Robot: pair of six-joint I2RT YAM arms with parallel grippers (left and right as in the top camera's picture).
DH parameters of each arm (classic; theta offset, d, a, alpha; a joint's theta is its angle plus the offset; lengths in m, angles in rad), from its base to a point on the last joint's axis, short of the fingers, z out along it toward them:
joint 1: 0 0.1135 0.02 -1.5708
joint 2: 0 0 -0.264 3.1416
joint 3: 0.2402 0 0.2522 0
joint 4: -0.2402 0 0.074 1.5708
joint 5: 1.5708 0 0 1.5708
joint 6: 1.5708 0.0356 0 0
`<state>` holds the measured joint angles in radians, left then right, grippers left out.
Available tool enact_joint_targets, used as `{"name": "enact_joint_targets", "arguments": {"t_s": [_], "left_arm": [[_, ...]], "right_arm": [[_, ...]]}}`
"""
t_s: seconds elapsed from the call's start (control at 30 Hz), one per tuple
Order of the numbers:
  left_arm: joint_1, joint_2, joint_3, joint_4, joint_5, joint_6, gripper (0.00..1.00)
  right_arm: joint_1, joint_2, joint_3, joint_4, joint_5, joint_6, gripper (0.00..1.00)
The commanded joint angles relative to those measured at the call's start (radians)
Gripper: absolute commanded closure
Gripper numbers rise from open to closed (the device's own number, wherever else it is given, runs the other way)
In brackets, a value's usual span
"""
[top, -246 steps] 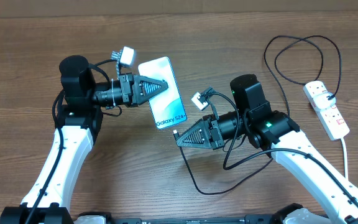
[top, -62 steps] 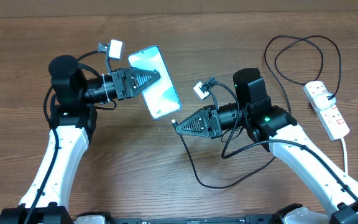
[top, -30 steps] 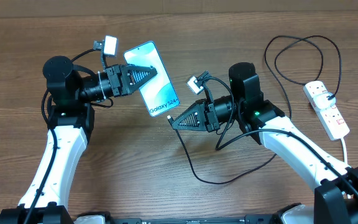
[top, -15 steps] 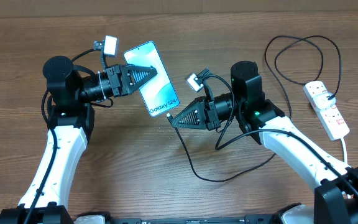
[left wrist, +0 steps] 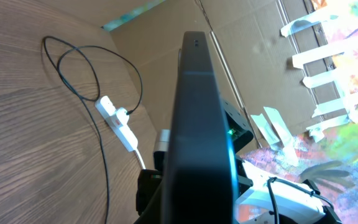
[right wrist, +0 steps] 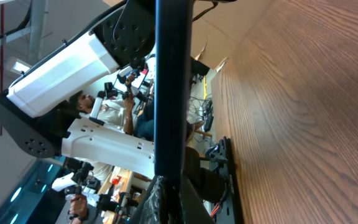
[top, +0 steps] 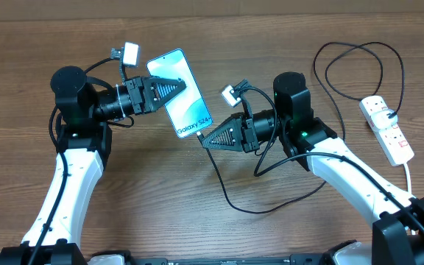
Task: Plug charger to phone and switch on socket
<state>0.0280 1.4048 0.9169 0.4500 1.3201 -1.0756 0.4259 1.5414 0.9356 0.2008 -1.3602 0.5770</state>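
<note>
The left gripper (top: 181,89) clamps the lit, tilted phone (top: 191,116). The right gripper (top: 204,140), clenched on the charger (top: 223,193) plug, holds it at the phone's lower edge. The socket (top: 387,130) lies well apart, far right.

overhead straight down on the table (top: 219,29), both wrist views close, edge-on to the phone (left wrist: 201,124)

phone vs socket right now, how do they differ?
The phone is gripped in the left hand, angled. The socket lies flat on the table at its right side, untouched. The phone shows a lit light-blue screen, and the socket is white. The phone is broad, the socket long and narrow. Both are rectangular.
</note>
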Motion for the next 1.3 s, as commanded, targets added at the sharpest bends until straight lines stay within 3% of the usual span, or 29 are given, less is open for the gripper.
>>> {"name": "enact_joint_targets", "arguments": {"t_s": [0.0, 1.27], "left_arm": [[0.004, -0.008, 0.021, 0.011, 0.022, -0.014, 0.96], [-0.022, -0.008, 0.021, 0.011, 0.024, -0.01, 0.96]], "right_arm": [[-0.003, -0.007, 0.019, 0.01, 0.017, 0.007, 0.96], [-0.003, -0.007, 0.019, 0.017, 0.036, 0.025, 0.96]]}}
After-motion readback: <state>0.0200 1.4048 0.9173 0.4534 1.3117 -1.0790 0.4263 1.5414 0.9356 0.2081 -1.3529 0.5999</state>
